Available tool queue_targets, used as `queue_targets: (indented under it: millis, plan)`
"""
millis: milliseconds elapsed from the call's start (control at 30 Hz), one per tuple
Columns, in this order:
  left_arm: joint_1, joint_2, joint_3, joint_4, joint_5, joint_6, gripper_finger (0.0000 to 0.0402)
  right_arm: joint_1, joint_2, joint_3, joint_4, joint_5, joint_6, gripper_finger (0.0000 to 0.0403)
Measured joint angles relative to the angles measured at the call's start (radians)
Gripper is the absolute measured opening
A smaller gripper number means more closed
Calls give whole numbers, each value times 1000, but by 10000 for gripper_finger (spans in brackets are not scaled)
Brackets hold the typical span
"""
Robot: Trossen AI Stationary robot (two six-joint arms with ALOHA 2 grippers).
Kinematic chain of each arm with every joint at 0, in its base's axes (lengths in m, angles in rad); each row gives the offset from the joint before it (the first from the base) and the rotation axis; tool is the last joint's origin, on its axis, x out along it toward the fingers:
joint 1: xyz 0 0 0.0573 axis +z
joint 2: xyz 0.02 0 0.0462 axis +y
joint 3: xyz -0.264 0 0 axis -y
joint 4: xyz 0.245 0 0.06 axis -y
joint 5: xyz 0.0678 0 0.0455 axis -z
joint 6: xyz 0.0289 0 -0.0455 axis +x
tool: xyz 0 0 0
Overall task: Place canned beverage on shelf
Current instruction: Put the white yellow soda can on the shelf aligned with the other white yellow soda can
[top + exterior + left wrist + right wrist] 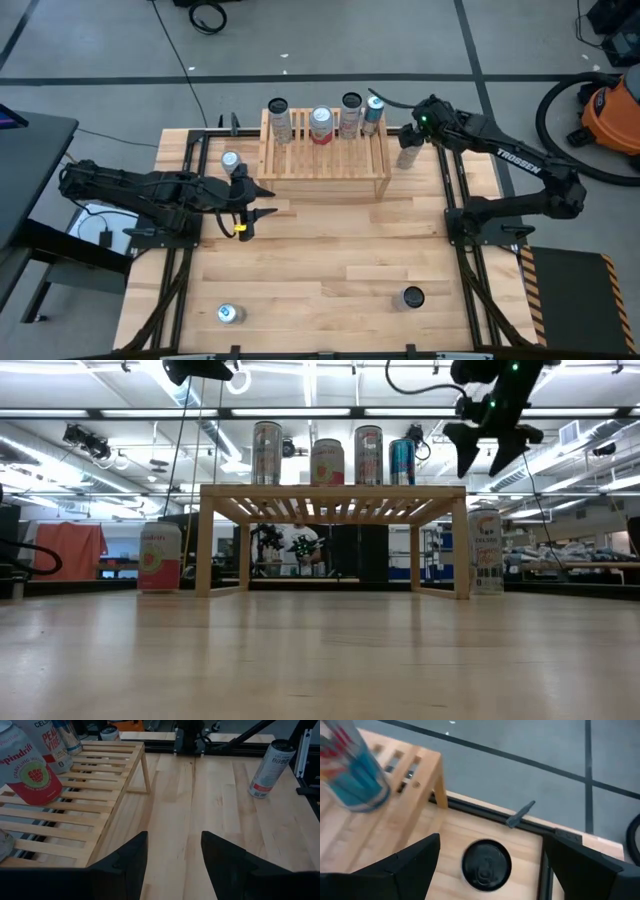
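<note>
My right gripper (408, 143) hangs with jaws wide apart above a can (486, 861) standing on the table (330, 270) just right of the shelf (325, 160). Four cans stand along the shelf's far edge. My left gripper (262, 200), jaws partly apart and empty, waits near the shelf's left front.

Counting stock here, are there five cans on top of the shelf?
No, the shelf carries four cans in the high view.

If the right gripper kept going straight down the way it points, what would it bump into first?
Most likely the black-topped can standing on the table beside the shelf. The open right gripper hangs right above it, with nothing in between.
</note>
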Motion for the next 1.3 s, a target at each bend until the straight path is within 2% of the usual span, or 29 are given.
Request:
queue_targets:
  millis: [167, 367, 833, 1133, 1300]
  plan:
    - [0, 0, 0, 1, 0, 0, 192, 0, -8, -93, 65, 16, 26, 368]
    - [0, 0, 0, 1, 0, 0, 192, 0, -24, -200, 179, -32, 41, 368]
    - [0, 0, 0, 0, 0, 0, 192, 0, -41, -251, 190, -21, 33, 368]
    - [0, 0, 0, 0, 0, 1, 192, -1, -41, -351, 327, -25, 49, 368]
    - [0, 0, 0, 0, 0, 1, 192, -1, -41, -378, 338, -3, 47, 368]
